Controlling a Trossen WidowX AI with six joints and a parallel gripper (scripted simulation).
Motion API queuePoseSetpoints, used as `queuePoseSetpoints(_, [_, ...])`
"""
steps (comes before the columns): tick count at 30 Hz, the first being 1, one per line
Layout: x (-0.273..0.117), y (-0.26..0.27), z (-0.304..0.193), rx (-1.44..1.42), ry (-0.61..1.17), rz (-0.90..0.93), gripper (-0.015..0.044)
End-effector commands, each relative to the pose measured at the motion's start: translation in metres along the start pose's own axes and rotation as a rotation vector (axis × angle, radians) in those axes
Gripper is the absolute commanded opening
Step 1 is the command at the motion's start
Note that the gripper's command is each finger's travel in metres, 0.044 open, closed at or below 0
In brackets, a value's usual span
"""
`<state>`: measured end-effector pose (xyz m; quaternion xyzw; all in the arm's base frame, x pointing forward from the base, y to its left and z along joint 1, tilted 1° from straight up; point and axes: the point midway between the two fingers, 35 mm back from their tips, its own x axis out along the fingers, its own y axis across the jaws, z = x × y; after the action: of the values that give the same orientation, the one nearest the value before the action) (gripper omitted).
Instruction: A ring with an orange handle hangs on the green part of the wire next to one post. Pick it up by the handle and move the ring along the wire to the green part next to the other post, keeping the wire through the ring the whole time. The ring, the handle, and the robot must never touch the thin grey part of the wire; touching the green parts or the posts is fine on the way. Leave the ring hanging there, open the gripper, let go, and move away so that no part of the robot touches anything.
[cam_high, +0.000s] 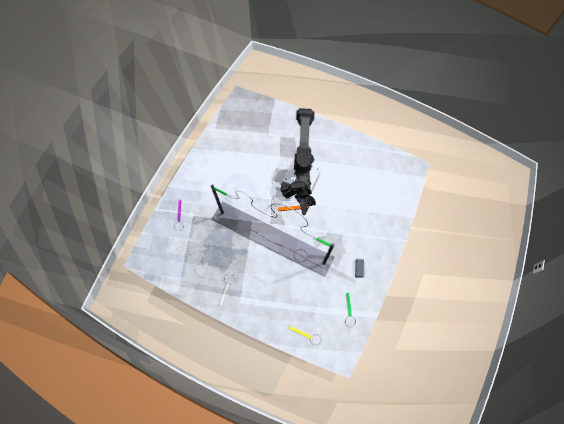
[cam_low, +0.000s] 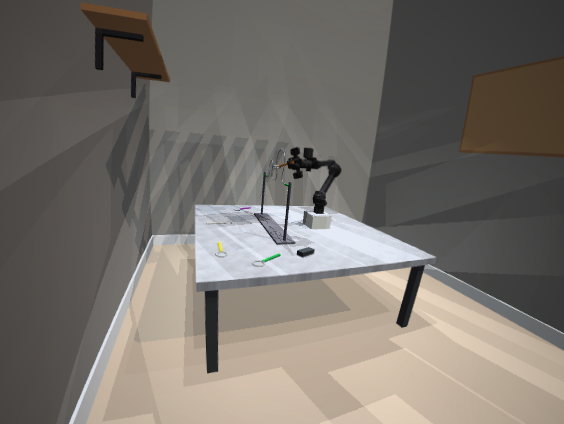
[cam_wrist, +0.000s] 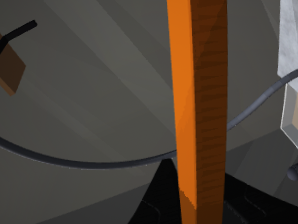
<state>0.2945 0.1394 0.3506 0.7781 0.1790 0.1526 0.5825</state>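
The orange handle (cam_high: 290, 208) (cam_low: 283, 165) (cam_wrist: 192, 100) is held level above the base. My gripper (cam_high: 305, 205) (cam_low: 292, 163) is shut on its end. The ring (cam_high: 267, 210) is at the handle's other end, around the middle stretch of the grey wire, too small to tell its clearance. The wire (cam_wrist: 95, 165) curves behind the handle in the wrist view, where the ring is out of frame. One green part (cam_high: 219, 191) is by the left post (cam_high: 217, 201), the other green part (cam_high: 324, 242) by the right post (cam_high: 328, 254) in the top view.
The dark base (cam_high: 280, 240) lies under the wire. A black block (cam_high: 359, 268) (cam_low: 305, 252) and loose rings with green (cam_high: 348, 304), yellow (cam_high: 300, 332), purple (cam_high: 179, 211) and white (cam_high: 224, 294) handles lie on the table around it.
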Motion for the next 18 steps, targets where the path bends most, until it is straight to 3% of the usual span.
queuePoseSetpoints(1, [-0.0001,0.0046,-0.002,-0.025,0.003,0.001,-0.015])
queuePoseSetpoints(18, [0.0003,0.0011,-0.0018,-0.114,-0.009,-0.043,-0.015])
